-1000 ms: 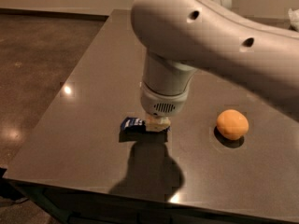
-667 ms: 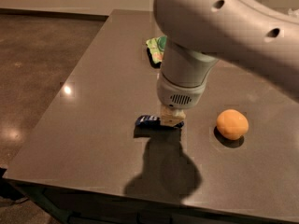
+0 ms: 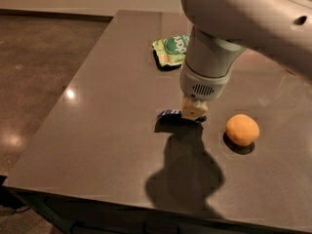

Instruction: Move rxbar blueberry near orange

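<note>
The rxbar blueberry [image 3: 168, 114], a dark blue wrapper, hangs just above the dark table [image 3: 97, 130], with its shadow right below it. My gripper [image 3: 194, 111] comes down from the big white arm and is shut on the bar's right end, hiding that part. The orange [image 3: 242, 129] sits on the table to the right of the gripper, a short gap away from the bar.
A light-green snack pouch [image 3: 171, 49] lies further back on the table, behind the arm. The table's left edge and front edge drop to a brown floor [image 3: 39, 72]. The arm's shadow falls on the table in front of the gripper.
My gripper has moved to the right and a little back, carrying the blue bar closer to the orange. The orange has not moved.
</note>
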Tool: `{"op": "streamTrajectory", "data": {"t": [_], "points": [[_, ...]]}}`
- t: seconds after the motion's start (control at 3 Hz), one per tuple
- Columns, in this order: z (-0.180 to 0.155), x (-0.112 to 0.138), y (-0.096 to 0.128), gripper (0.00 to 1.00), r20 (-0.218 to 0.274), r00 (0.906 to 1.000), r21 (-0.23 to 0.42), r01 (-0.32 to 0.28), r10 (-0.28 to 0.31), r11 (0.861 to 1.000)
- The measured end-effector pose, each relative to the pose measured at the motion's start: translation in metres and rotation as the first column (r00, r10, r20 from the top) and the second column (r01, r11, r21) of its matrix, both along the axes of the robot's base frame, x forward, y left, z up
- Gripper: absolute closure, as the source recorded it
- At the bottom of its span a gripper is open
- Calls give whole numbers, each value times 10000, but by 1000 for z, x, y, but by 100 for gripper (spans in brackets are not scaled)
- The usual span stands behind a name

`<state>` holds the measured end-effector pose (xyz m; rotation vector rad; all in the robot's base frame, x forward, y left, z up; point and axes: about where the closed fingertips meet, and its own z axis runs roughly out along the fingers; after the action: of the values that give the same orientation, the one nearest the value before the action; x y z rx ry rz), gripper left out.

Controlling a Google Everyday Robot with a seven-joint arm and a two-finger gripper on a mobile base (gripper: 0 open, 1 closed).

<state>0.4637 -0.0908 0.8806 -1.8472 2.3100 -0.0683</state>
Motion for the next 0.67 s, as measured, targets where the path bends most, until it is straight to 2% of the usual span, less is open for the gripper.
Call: {"op": "streamTrajectory", "data": {"t": [0.67], "points": [[-7, 18, -16, 100, -36, 9994, -141, 349, -349, 9993]]}}
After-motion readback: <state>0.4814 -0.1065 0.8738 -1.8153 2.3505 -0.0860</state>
